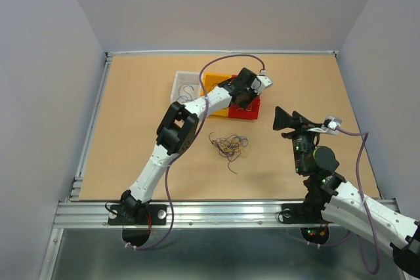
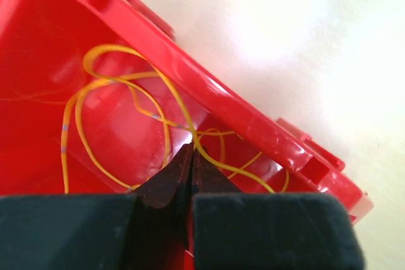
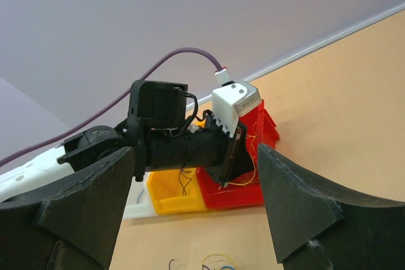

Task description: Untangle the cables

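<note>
Right tool (image 1: 280, 122): nearest, at 3 o'clock from the loose heap. It hangs above the tabletop (image 1: 131, 129) with its fingers (image 3: 297, 200) spread wide and nothing between them.
Cables (image 1: 228, 146): a small knot of blue, yellow and dark wires lying on the bare wood mid-table, well apart from both tools. Single strands are too fine to follow from overhead. The right wrist view cuts the heap off at its bottom edge.
Red bin (image 1: 253, 113): at 12 o'clock from the heap, touching the yellow bin on its left. The left arm covers much of it from above. Inside lies a yellow cable (image 2: 77, 115), looping over the floor of the bin.
Left tool (image 2: 190, 159): down inside the red bin, its jaws drawn almost together with only a thin slit between them. The yellow cable crosses right at the tips, and I cannot tell whether it is pinched or merely lying there.
Yellow bin (image 1: 213, 85): at 11 o'clock from the heap. A thin dark strand seems to lie inside.
Clear bin (image 1: 180, 83): farthest left in the row. There is a faint pale curl inside, too dim to name.
</note>
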Tool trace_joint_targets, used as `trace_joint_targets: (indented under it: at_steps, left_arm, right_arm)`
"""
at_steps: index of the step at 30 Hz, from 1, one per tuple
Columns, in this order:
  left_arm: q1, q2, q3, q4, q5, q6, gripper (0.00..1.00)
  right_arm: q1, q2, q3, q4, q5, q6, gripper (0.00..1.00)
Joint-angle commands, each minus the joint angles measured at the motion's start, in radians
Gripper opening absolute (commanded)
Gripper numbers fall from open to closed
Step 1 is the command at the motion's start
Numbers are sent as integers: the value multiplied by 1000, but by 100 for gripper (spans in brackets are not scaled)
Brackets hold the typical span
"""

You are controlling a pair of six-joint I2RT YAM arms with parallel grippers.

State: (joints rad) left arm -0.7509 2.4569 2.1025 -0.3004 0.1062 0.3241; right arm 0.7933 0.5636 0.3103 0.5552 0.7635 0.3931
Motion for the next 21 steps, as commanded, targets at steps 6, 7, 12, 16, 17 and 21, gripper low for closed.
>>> trace_joint_targets:
  at_steps: [6,7,12,16,17,21]
  left_arm:
    - [10,-226,-68,63,16,-11,43]
    - [10,-239,-68,63,24,-11,45]
    - [13,-338,-99,72,46,-10,49]
    - [13,-406,-137,46,38,4,54]
    - [13,-442,-169,41,36,13,55]
    - [13,-600,-381,105,71,70,73]
  right_arm:
    - [3,-10,12,12,28,12,83]
    - [4,-13,10,11,26,12,83]
    - [4,-22,10,8,25,12,83]
    - [4,-22,13,6,26,12,83]
    - [3,-22,13,6,25,12,83]
    - [3,-13,21,3,13,12,84]
